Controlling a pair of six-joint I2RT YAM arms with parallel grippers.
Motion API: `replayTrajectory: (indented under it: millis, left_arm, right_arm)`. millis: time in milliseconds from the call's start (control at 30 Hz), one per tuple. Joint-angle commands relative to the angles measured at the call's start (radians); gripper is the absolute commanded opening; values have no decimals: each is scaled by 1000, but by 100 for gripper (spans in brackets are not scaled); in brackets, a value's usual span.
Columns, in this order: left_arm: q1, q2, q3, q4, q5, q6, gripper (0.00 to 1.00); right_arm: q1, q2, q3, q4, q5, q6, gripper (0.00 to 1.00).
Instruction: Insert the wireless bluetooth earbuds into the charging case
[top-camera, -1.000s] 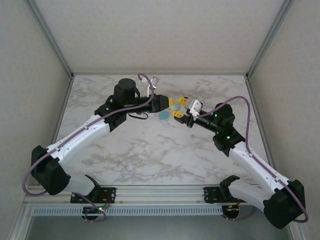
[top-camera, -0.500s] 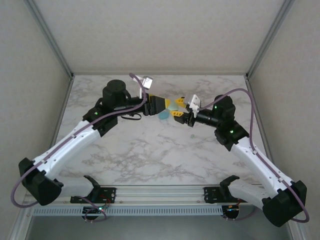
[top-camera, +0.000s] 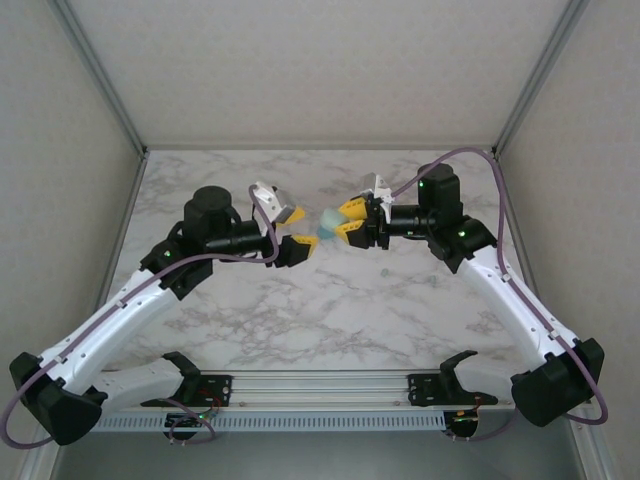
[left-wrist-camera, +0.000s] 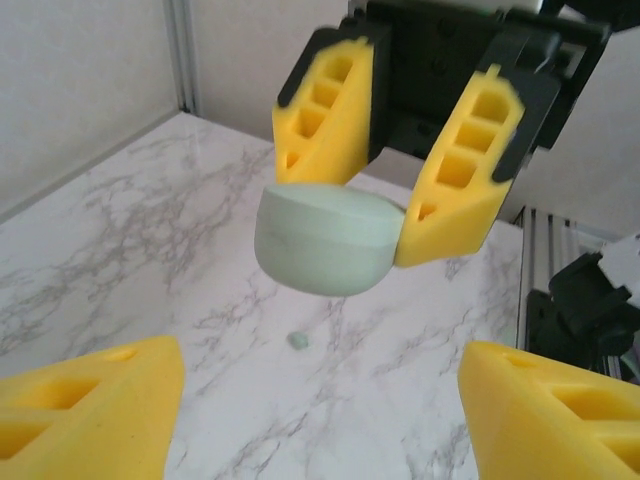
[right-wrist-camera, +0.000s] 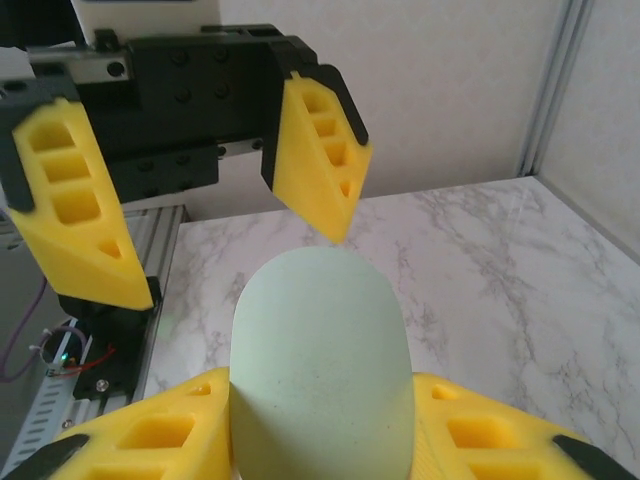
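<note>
— Left gripper (top-camera: 297, 231) backed off the charging case (top-camera: 327, 222) since a sec ago & spread its jaws wide, nothing in them.
— We see that. Right gripper (top-camera: 343, 220)?
— Clamped on the case w/ ribbed yellow wedge fingers (left-wrist-camera: 318, 110), holding it above the marble desk (top-camera: 300, 310). To us it looks smooth, matte, pebble-round, pale mint.
— One tiny earbud (left-wrist-camera: 298, 341) lies on the desk below it.

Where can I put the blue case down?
Bare marble table lies wide between the left arm and right arm, near the front rail, and along the back wall. It is crowded mid-table, where both arms' jaws flank the charging case, with an earbud below.
</note>
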Motion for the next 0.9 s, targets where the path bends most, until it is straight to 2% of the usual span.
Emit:
replayTrajectory:
  millis: [0, 267, 467, 867]
  left_arm:
    - [15, 5, 31, -4, 34, 55, 71]
    - [66, 69, 88, 36, 45, 12, 70]
    - [70, 80, 69, 75, 61, -13, 68]
    - [131, 34, -16, 87, 123, -45, 67]
  right_arm:
    - [0, -3, 22, 1, -13, 20, 37]
    - [0, -64, -8, -33, 63, 14, 37]
    - [-2, -84, -20, -68, 68, -3, 37]
    - [-2, 0, 75, -146, 35, -69, 36]
